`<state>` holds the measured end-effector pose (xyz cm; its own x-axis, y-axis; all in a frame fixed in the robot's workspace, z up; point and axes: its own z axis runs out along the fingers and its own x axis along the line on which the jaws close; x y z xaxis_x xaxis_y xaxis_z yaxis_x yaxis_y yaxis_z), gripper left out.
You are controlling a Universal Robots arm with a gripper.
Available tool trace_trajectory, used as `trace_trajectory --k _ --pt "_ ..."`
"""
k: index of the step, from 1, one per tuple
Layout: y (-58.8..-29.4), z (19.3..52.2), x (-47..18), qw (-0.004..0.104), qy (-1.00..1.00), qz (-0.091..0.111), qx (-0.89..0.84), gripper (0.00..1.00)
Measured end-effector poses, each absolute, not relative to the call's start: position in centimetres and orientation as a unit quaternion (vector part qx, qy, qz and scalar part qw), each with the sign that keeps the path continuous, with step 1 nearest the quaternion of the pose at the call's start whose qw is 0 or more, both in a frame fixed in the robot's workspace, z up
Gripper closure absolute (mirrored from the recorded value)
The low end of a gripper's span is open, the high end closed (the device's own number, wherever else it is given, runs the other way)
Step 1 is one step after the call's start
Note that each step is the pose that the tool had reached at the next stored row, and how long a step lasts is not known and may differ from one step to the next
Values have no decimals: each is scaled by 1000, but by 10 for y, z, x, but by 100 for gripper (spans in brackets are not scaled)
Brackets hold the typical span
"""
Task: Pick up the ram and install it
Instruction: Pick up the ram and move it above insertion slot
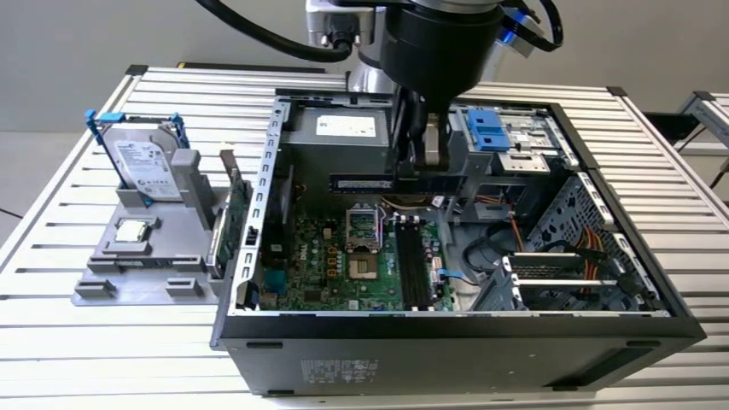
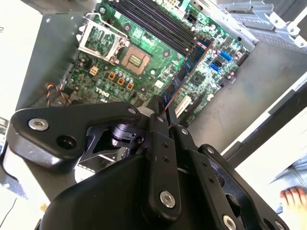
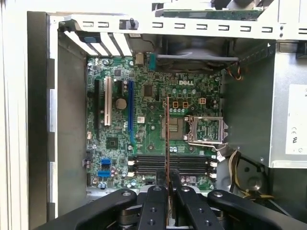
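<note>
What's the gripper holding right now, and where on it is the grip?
The ram, pinched across its flat faces by the gripper along its upper long edge; one end juts toward the exterior view's left, above the motherboard.

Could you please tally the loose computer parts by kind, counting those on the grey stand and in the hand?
ram, held in the hand: 1
hard drive: 1
silver square chip: 1
green expansion card: 1
Total: 4

One ram (image 1: 360,182), one hard drive (image 1: 146,166), one computer case (image 1: 456,346)
</note>
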<state>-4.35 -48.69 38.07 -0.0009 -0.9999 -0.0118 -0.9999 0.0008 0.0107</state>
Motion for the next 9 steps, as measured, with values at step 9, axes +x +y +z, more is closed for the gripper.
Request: trace_trajectory --k 9 --pt "-472 381 -38 0 708 8 -706 100"
